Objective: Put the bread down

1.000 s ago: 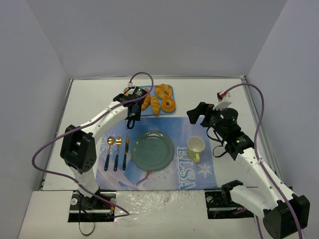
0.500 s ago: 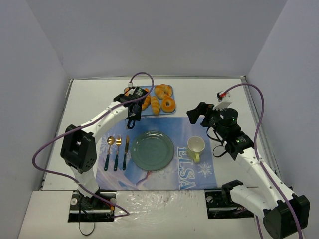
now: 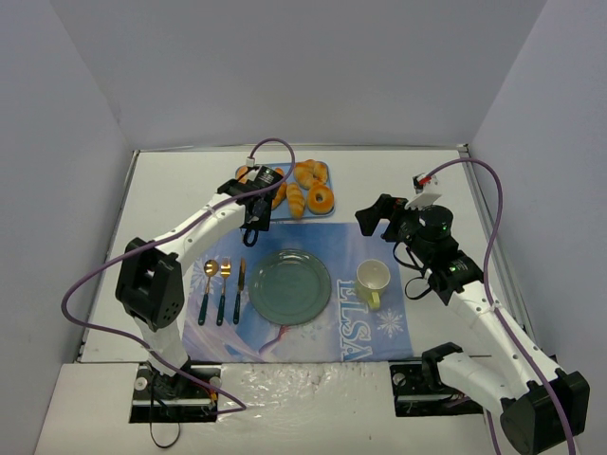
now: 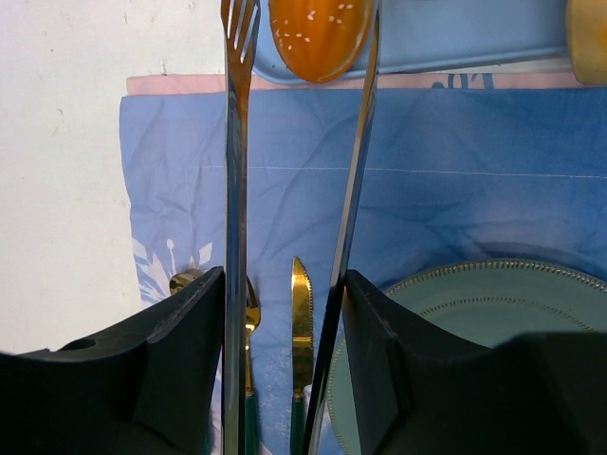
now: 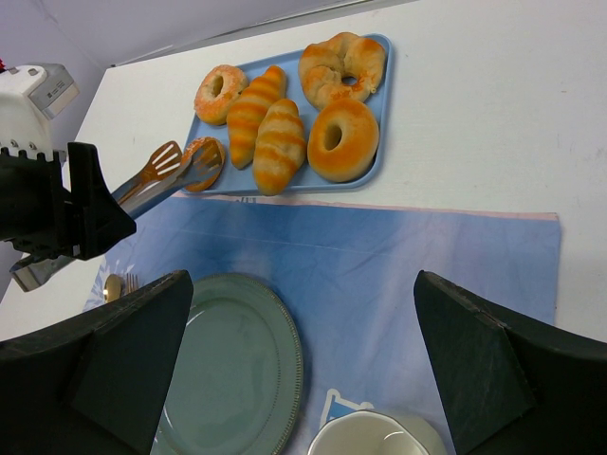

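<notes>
A small orange seeded bread (image 4: 321, 33) sits at the front left corner of the blue tray (image 5: 379, 104), between the tips of metal tongs (image 4: 235, 190). My left gripper (image 4: 285, 379) is shut on the tongs' two arms, seen from above as the left gripper (image 3: 256, 210) over the mat's far edge. From the right wrist view the tongs (image 5: 161, 175) close around that bread (image 5: 202, 161). I cannot tell whether it is lifted. My right gripper (image 5: 303, 379) hangs open and holds nothing, right of the green plate (image 3: 289, 286).
Several other rolls and doughnuts (image 5: 332, 137) fill the tray. On the blue placemat (image 3: 360, 237) lie gold cutlery (image 3: 221, 289) left of the plate and a pale cup (image 3: 373, 278) to its right. White walls enclose the table.
My left gripper with the tongs has edged slightly right toward the tray. The right arm has not moved.
</notes>
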You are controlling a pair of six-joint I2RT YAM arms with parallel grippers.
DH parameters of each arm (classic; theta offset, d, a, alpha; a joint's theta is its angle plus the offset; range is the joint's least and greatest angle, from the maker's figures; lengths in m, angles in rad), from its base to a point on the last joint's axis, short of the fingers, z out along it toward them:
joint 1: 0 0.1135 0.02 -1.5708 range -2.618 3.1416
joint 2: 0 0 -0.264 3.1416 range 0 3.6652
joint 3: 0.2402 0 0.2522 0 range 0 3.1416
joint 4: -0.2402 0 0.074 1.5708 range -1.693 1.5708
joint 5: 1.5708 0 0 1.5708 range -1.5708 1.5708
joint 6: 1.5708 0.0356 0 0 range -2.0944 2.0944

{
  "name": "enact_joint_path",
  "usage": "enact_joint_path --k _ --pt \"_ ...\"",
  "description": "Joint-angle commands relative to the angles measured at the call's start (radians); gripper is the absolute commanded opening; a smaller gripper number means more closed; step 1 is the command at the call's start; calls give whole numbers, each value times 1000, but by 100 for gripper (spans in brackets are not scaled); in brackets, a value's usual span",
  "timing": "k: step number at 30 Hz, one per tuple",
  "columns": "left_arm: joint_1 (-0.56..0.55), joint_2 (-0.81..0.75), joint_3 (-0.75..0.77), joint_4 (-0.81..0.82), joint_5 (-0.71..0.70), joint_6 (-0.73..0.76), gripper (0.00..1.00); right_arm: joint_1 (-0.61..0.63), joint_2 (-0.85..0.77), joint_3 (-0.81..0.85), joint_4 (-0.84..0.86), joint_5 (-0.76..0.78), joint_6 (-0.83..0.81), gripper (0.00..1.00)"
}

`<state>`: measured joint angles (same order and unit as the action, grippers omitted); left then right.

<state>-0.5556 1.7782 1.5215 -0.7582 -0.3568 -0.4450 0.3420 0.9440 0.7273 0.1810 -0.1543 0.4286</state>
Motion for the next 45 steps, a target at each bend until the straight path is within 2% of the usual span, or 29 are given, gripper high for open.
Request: enact_joint_path --k 1,14,19,24,28,36,45 --pt "-9 -43 18 12 -16 12 45 6 -21 10 57 4 -5 100" --pt "-9 -23 5 16 7 3 44 6 -22 12 53 6 -8 100" --pt "-9 -29 -1 23 16 0 37 6 -20 12 52 9 -10 100" --pt "-14 -35 10 7 15 -3 25 6 -17 18 54 9 -11 100" --pt "-30 -80 23 -14 -22 -7 20 6 -16 18 52 10 -11 100" --pt "-62 -188 57 -80 -51 6 20 6 -10 9 63 10 -8 100" --pt "-188 -353 -81 -153 0 36 20 6 -1 -5 78 18 -5 100"
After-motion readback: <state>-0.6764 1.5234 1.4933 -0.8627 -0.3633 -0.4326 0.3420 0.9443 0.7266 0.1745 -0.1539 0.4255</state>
